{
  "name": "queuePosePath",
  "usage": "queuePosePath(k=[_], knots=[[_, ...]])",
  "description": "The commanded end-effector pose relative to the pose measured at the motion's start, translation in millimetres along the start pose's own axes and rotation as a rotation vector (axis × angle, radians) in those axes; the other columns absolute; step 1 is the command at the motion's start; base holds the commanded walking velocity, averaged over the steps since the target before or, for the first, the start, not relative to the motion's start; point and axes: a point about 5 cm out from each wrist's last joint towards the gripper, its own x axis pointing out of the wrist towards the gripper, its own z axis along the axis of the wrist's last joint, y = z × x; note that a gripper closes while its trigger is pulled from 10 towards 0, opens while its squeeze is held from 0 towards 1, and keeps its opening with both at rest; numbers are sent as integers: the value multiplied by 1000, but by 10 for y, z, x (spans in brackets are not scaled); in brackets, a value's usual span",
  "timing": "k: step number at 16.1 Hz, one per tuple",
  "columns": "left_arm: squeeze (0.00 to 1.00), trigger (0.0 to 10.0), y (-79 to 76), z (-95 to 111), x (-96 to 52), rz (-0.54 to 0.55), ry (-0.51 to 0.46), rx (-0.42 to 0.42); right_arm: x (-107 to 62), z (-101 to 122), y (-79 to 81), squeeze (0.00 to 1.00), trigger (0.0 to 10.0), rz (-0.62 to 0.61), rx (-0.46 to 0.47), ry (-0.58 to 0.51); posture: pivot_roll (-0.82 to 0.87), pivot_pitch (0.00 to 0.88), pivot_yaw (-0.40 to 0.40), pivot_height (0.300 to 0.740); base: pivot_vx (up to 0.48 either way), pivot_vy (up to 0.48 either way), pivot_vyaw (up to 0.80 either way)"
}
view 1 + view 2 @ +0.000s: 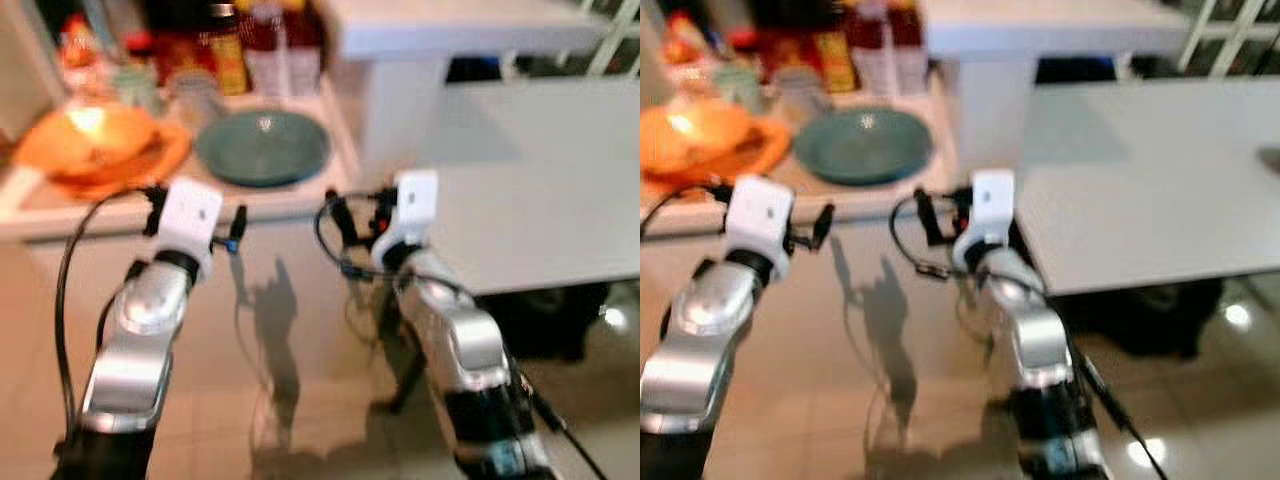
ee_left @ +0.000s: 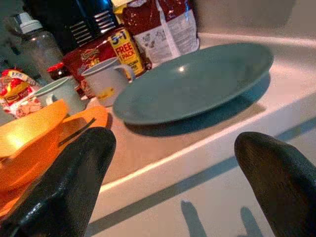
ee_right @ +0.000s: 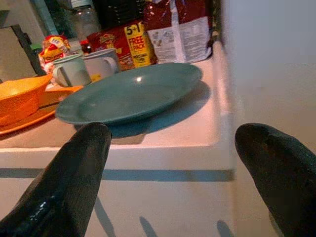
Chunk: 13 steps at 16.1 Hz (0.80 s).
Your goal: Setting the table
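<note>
1. Plate position: a teal-green plate (image 1: pixel 262 146) lies flat on the white counter (image 1: pixel 180 205), near the counter's front edge, with an orange bowl (image 1: pixel 88 135) on an orange plate (image 1: pixel 150 160) beside it on the robot's left, and two mugs (image 2: pixel 106 79) and food packets (image 3: pixel 180 29) behind it.
2. Left gripper (image 2: pixel 173 197): fingers spread wide, holding nothing, held short of the counter edge; the plate lies ahead and slightly to its right.
3. Right gripper (image 3: pixel 170 182): likewise spread and empty, also short of the edge; the plate lies ahead and to its left.
4. Governing relation: the plate sits between the two arms, forward of both. Neither looks clearly nearer; either would have to reach forward over the edge.
5. Destination, as judged: the grey table (image 1: pixel 540 190) stands on the robot's right.
</note>
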Motion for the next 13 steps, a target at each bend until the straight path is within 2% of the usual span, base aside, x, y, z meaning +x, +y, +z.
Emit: queuePosePath(k=[1, 3, 6, 13], knots=[[0, 10000, -42, 72, 4, -6, -35, -15, -14, 10, -56, 1000, 10000, -13, -6, 5, 64, 0, 17, 740, 0, 0, 0], [0, 10000, -50, 52, 16, -14, -18, -7, 0, 30, -59, 1000, 10000, -24, -27, -5, 61, 0, 16, 740, 0, 0, 0], [0, 10000, -87, 84, 18, -37, -40, -19, 8, 61, -108, 1000, 10000, -48, -38, -15, 61, 0, 17, 740, 181, 0, 700], [0, 10000, -87, 92, 34, -35, -46, -25, 16, 116, -89, 1000, 10000, -54, -73, -41, 58, 0, 15, 740, 296, 0, 0]])
